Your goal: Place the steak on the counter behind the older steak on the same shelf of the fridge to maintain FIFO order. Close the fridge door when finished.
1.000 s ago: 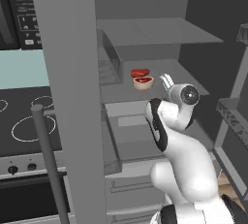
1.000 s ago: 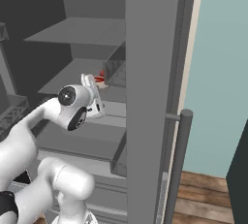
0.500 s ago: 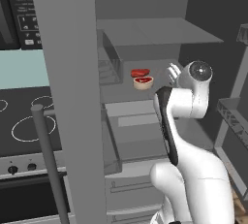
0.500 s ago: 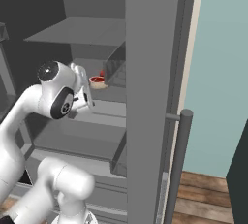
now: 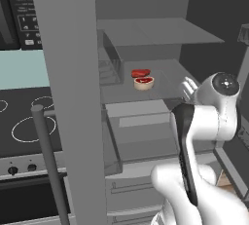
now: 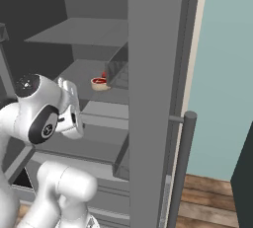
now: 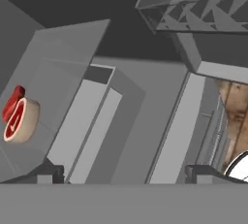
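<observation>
Fridge [image 5: 73,97] open. On the shelf [image 5: 165,80]: the steak [image 5: 141,73] just behind the older steak [image 5: 144,82] in its tan bowl (both also at the left edge of the hand view). Gripper [image 7: 124,172] empty, jaws wide apart, off the shelf, over the drawers [image 7: 160,136].

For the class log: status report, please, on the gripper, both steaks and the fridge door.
Gripper open, empty, off the shelf. Steak behind older steak, same shelf. Fridge door open; arm in the doorway.

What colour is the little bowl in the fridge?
Tan, holding red meat; the bowl shows best in the left base view.
</observation>
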You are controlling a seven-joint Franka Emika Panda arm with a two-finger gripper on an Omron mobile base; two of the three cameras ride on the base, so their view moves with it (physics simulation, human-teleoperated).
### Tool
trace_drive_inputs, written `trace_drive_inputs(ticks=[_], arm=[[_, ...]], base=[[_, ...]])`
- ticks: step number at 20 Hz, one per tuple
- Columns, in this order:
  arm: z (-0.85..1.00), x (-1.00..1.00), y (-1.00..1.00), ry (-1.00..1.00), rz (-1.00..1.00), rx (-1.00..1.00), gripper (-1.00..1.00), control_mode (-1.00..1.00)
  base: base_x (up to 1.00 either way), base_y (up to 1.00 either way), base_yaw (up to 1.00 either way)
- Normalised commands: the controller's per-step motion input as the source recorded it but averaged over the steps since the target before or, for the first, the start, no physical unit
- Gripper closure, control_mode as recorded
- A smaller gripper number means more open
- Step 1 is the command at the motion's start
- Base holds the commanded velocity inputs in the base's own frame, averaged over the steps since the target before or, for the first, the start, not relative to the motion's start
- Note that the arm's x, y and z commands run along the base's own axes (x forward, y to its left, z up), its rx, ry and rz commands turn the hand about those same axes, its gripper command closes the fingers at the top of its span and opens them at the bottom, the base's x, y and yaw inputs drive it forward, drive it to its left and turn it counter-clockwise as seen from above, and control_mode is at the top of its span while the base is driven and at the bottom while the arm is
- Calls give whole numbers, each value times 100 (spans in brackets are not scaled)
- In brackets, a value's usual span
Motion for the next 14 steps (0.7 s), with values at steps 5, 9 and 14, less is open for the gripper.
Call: trace_drive_inputs(ticks=[5,9,14], arm=[[1,-75,6,9,0,0,-100,-100],[0,-29,19,10,0,-5,-100,-100],[0,0,1,2,0,0,-100,-100]], base=[[0,0,0],[0,0,0],[0,0,0]])
